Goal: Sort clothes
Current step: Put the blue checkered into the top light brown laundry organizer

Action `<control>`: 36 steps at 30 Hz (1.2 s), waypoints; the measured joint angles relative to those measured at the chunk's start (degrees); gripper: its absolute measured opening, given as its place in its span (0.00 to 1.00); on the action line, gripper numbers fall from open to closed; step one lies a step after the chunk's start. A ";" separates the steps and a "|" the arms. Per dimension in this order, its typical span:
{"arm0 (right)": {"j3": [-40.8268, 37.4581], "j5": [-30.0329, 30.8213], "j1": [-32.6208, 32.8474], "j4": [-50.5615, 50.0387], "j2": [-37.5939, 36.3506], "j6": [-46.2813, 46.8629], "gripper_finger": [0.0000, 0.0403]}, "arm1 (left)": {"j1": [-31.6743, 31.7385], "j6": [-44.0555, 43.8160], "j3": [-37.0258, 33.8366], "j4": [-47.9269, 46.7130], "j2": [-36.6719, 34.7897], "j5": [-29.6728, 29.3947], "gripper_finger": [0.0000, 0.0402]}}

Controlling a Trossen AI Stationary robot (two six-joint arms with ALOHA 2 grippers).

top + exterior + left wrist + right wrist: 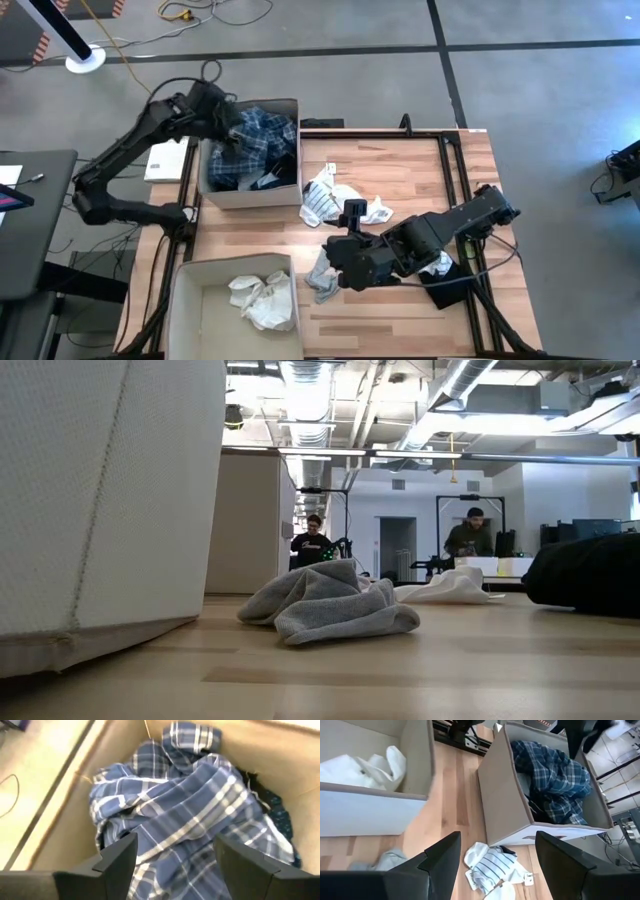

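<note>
The left hand (172, 862) is positioned, fingers apart, above the crumpled blue plaid cloth garment (258, 140) in the upper-left tan cardboard box (250, 192). The right hand (495, 860) is held open over the wooden worktop (400, 165), near the striped white garment (322, 197).

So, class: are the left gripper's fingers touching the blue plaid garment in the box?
Apart. In the left wrist view, the left gripper stands open above the blue plaid garment, both fingers clear of the cloth lying in the box.
</note>
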 joint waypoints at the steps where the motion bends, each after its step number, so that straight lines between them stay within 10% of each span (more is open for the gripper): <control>1: 0.00 0.00 -0.32 0.06 0.00 -0.20 0.67 | 0.00 -0.24 0.39 -0.26 -0.86 0.01 0.64; 22: 0.00 -8.80 -10.80 7.52 0.00 -8.83 0.67 | -7.32 -4.83 -5.08 0.70 -17.35 5.82 0.64; 36: -1.70 -10.16 -9.18 6.89 -0.05 -5.71 0.67 | -4.27 -7.67 -5.98 2.74 6.70 2.52 0.32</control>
